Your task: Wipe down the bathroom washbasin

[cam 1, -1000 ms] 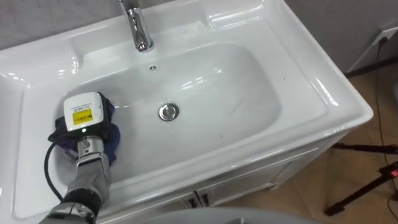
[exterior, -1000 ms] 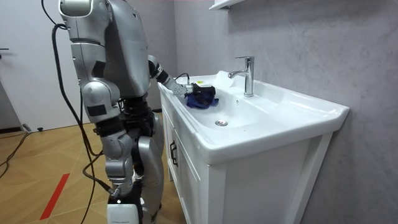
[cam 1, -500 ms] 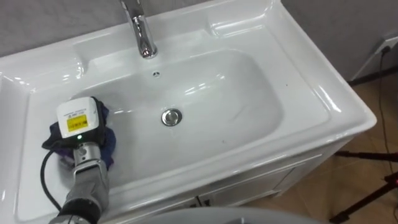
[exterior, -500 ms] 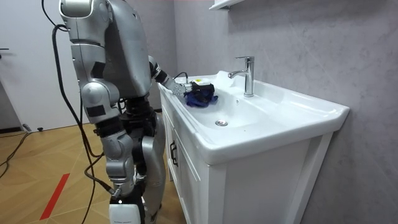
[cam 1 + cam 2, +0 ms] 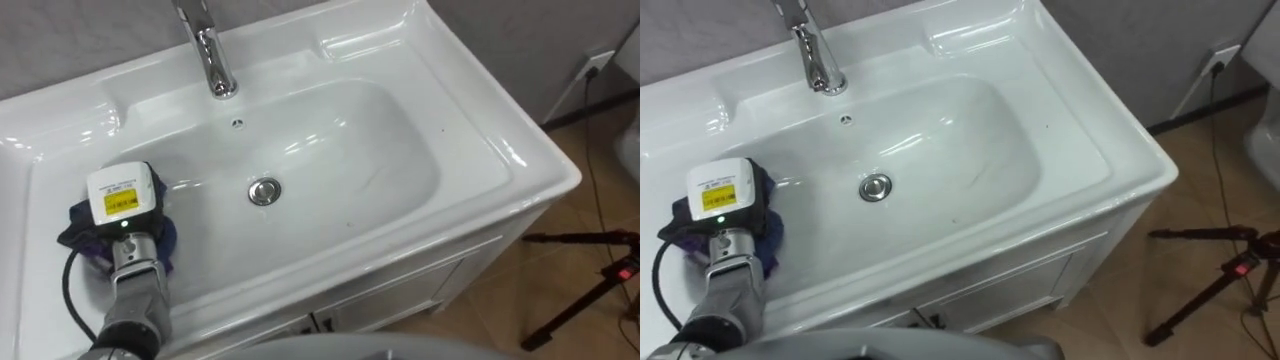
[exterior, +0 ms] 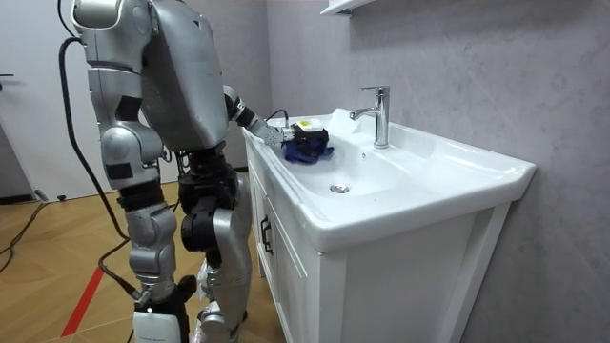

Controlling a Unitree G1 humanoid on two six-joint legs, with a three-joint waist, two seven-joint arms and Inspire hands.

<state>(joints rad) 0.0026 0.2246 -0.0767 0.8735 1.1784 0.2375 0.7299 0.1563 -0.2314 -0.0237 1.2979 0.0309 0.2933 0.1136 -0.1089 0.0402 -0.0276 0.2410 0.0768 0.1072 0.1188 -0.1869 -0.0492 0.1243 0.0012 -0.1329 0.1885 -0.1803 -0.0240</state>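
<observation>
The white basin (image 5: 340, 140) has a chrome drain (image 5: 263, 191) at its middle and a chrome faucet (image 5: 208, 55) on the back rim. A dark blue cloth (image 5: 73, 232) lies on the basin's left slope. My left hand (image 5: 122, 195) rests on top of it, and the white box on the hand's back covers the fingers. In the room view the same hand (image 6: 307, 127) sits on the cloth (image 6: 311, 150) at the basin's far end. I stand at the basin's end, leaning away from it.
A white cabinet (image 6: 381, 286) carries the basin. To its right, a black tripod (image 5: 590, 280) stands on the wooden floor, and a cable runs to a wall outlet (image 5: 597, 62). The grey wall is close behind the faucet.
My left hand and the cloth slid slightly toward the basin's left wall. In the room view my body has shifted to the room view's left with a step; the eye views shifted too.
</observation>
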